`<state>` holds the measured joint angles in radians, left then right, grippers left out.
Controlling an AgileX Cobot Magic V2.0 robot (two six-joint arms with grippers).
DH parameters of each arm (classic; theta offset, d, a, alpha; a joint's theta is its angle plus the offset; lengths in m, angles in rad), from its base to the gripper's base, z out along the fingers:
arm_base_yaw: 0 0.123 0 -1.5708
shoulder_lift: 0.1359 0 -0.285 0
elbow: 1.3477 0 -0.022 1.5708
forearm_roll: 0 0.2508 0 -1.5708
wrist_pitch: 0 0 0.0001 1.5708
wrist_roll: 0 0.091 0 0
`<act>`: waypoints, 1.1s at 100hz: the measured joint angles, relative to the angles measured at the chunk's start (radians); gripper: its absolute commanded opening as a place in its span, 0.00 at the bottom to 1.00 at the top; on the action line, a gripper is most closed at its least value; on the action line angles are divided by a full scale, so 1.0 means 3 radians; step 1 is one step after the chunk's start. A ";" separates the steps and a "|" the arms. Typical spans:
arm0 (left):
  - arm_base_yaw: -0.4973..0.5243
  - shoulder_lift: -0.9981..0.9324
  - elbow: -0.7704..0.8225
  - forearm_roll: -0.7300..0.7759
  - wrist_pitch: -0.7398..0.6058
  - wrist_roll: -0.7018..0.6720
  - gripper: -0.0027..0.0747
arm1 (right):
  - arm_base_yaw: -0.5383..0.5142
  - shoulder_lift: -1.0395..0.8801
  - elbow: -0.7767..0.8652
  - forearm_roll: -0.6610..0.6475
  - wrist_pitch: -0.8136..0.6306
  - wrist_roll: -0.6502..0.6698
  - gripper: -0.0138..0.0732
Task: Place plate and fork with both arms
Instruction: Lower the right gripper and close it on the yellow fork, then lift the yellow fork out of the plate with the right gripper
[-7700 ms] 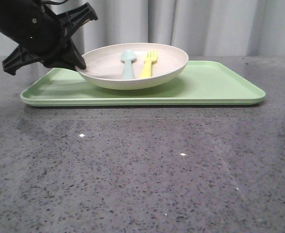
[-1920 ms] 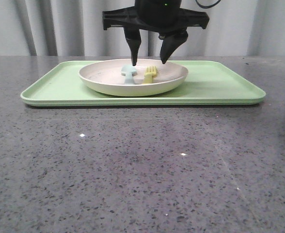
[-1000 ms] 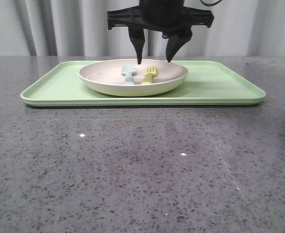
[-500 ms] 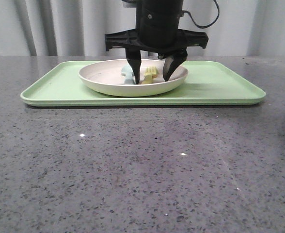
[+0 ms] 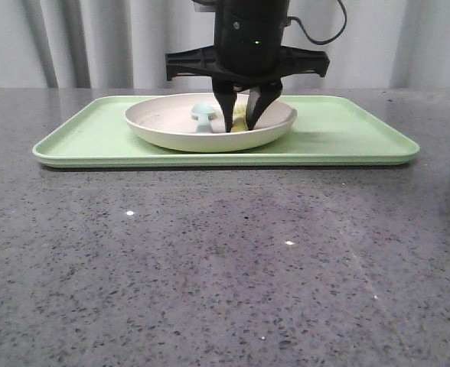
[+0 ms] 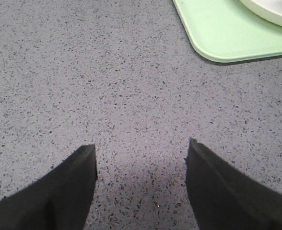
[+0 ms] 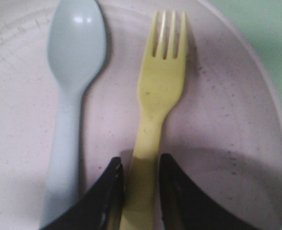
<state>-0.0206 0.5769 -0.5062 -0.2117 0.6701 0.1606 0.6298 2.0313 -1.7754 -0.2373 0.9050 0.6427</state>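
Now the right tool [image 5: 240, 122] has come down into the plate [image 5: 171, 126] and its fingers have narrowed around the handle of the fork [image 7: 153, 143], beside the spoon [image 7: 74, 86]. Plate rests on the green tray [image 5: 347, 134]. I judge lifting comes next. Left tool [image 6: 141, 167] hangs wide open, empty, over the table [image 6: 83, 72].

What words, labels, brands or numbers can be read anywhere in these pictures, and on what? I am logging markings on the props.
None can be read in any view.
The plate, fork, spoon and tray are plain, with no print.
The right gripper, its fingers at the fork's handle, shows only plain black parts, no lettering.
The left gripper is bare too.
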 measured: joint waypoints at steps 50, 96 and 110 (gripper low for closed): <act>0.0008 0.0000 0.0000 0.0000 0.0000 0.0000 0.56 | 0.0000 0.0000 -0.0002 0.0000 0.0000 0.0000 0.09; 0.0008 0.0000 0.0000 0.0000 0.0000 0.0000 0.56 | 0.0000 -0.0007 -0.0132 0.0000 0.0217 0.0000 0.08; 0.0008 0.0000 0.0000 0.0000 0.0000 0.0000 0.56 | 0.0000 -0.0086 -0.0263 0.0000 0.0351 -0.0026 0.08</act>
<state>-0.0184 0.5769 -0.5062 -0.2117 0.6701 0.1606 0.6298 2.0054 -1.8544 -0.2373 1.0104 0.6349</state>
